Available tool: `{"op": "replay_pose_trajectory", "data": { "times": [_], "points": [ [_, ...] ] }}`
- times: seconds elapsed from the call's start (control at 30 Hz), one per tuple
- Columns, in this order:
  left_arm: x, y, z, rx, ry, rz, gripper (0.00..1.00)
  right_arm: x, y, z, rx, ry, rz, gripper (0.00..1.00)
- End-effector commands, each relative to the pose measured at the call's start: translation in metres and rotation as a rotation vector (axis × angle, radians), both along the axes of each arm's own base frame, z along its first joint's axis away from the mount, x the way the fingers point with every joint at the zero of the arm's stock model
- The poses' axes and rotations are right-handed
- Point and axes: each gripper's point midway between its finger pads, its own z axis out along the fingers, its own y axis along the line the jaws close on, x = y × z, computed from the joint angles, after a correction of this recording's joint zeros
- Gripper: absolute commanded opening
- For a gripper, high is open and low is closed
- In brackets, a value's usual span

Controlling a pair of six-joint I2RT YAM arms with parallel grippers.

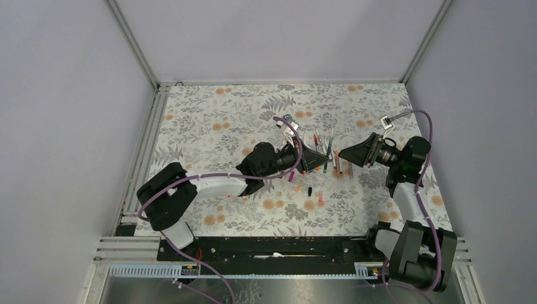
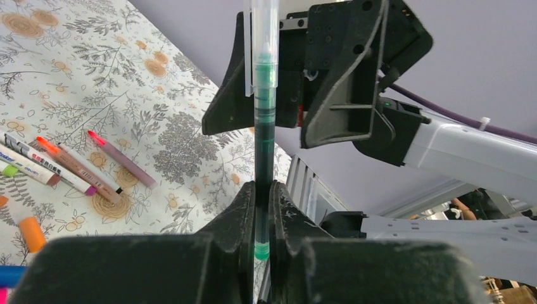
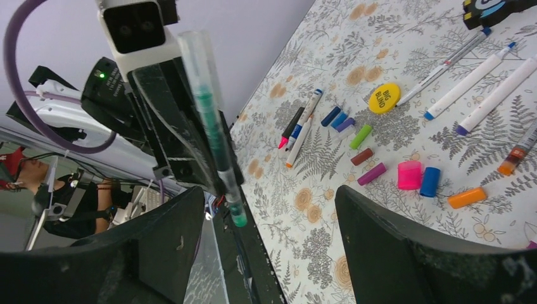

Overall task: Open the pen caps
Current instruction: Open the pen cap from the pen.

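left gripper [image 2: 263, 190]: clenched on green pen [image 2: 264, 120] mid-barrel, with the pen crosswise to its fingers and lifted off the desk [image 3: 297, 247]
why held so: both pen ends stick out free so the other arm can reach one, and the pinned barrel can resist a pull
right gripper [image 3: 267, 196]: released, jaws wide, nothing in it; it faces the pen
pen vs right jaws: green-tipped end sits in line with the gap and is not touched; depth unclear
clear cap [image 2: 264, 25]: see-through sleeve on the end opposite the green tip; looks on, but cap vs barrel is hard to tell
step (judged): pen presented for a cap pull, second grasp not yet made
next needs (judged): right jaws shut on the cap end only, then pull straight along the pen
risk (judged): an off-axis pull could slip or tilt the pen in the left grip
loose caps [image 3: 430, 182]: scattered on the desk below the yellow disc [image 3: 384, 98]; blue, purple, green, pink, orange
other pens [image 3: 468, 85]: lying flat on the desk, several with bare tips, off to the side of the held pen
progress (judged): well along, many caps off
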Motion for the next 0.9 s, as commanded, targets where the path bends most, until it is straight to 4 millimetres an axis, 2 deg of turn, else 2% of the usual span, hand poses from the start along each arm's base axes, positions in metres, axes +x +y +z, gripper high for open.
{"op": "replay_pose_trajectory", "data": {
  "times": [0.0, 0.13, 0.27, 0.6, 0.87],
  "points": [
    [0.008, -0.013, 0.03, -0.097, -0.088, 0.047, 0.0, -0.003, 0.007, 0.012, 0.006, -0.047, 0.023, 0.81],
    [0.006, -0.024, 0.027, -0.092, -0.089, 0.048, 0.0, -0.005, 0.011, 0.012, 0.007, -0.049, 0.042, 0.77],
    [0.002, -0.033, 0.028, -0.096, -0.096, 0.037, 0.0, -0.005, 0.014, 0.01, 0.007, -0.046, 0.047, 0.67],
    [-0.007, -0.043, 0.026, -0.095, -0.099, 0.015, 0.0, -0.005, 0.014, 0.009, 0.0, -0.063, 0.049, 0.28],
    [-0.007, -0.046, 0.027, -0.08, -0.112, 0.009, 0.05, -0.009, 0.018, 0.009, -0.008, -0.079, 0.081, 0.22]
  ]
}}
